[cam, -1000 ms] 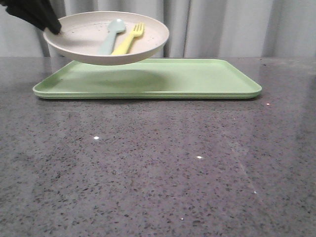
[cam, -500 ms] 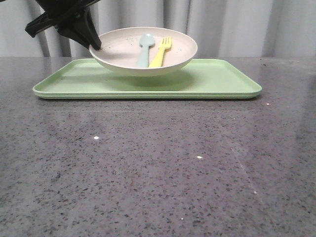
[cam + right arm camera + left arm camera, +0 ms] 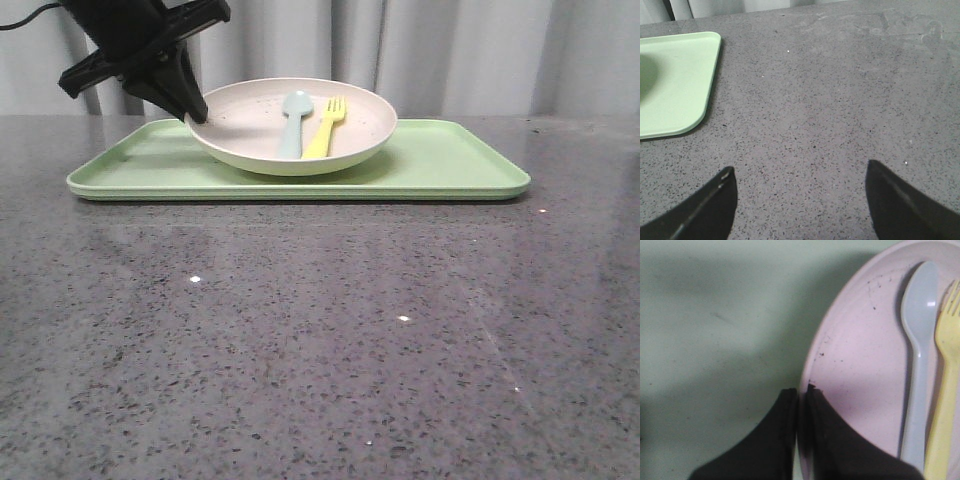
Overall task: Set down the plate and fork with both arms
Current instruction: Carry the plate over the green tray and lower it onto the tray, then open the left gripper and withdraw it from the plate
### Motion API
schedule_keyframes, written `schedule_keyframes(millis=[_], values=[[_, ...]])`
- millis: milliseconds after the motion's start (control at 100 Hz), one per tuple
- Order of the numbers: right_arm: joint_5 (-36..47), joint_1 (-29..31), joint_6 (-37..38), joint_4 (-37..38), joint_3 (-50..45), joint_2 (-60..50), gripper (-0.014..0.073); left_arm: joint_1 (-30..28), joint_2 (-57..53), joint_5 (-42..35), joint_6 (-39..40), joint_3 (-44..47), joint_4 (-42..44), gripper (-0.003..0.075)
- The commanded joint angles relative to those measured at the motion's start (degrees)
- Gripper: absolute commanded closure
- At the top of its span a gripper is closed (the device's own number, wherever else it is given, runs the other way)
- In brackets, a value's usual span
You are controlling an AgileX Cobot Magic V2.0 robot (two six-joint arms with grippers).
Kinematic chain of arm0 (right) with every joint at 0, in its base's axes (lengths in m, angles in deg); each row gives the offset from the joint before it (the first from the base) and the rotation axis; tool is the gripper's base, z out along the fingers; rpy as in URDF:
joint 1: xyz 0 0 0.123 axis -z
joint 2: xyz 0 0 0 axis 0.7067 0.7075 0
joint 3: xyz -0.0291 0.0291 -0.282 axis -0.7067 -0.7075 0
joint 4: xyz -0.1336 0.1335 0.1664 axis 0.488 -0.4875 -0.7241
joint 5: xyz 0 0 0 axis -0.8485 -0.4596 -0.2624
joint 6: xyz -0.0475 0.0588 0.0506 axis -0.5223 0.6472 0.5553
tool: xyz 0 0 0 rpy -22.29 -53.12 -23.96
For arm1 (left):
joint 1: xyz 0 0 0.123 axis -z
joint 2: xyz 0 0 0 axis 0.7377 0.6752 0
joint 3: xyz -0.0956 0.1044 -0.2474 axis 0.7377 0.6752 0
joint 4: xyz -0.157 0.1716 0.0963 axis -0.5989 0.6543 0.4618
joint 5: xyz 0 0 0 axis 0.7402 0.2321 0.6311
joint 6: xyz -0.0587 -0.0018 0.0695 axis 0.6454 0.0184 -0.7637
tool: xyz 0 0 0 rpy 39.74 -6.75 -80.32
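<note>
One left tool (image 3: 799, 397) pinches the plate (image 3: 250, 125) rim: stiff, light, likely slick. Loose fork (image 3: 325, 130) could slide. Right tool (image 3: 800, 185) gapes wide over the tabletop (image 3: 840, 100).

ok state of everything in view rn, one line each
speckled cream round plate: on the tray, rim pinched by the left gripper
small yellow plastic fork: lying in the plate, beside the spoon
pale blue plastic spoon: lying in the plate
flat light green rectangular tray: flat on the table
left gripper: shut on the plate's rim
right gripper: open, holding nothing, above the grey table
</note>
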Motion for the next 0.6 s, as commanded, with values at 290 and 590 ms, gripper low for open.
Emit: schedule_keyframes(millis=[290,590], values=[[3.7,0.0,-0.7,0.3,1.9,0.8,0.0052,0.6,-2.8,-1.0,0.8,-2.0,-2.7,0.0413],[3.7,0.0,-0.7,0.3,1.9,0.8,0.0052,0.4,-5.3,-0.5,0.8,-2.0,-1.5,0.0364]])
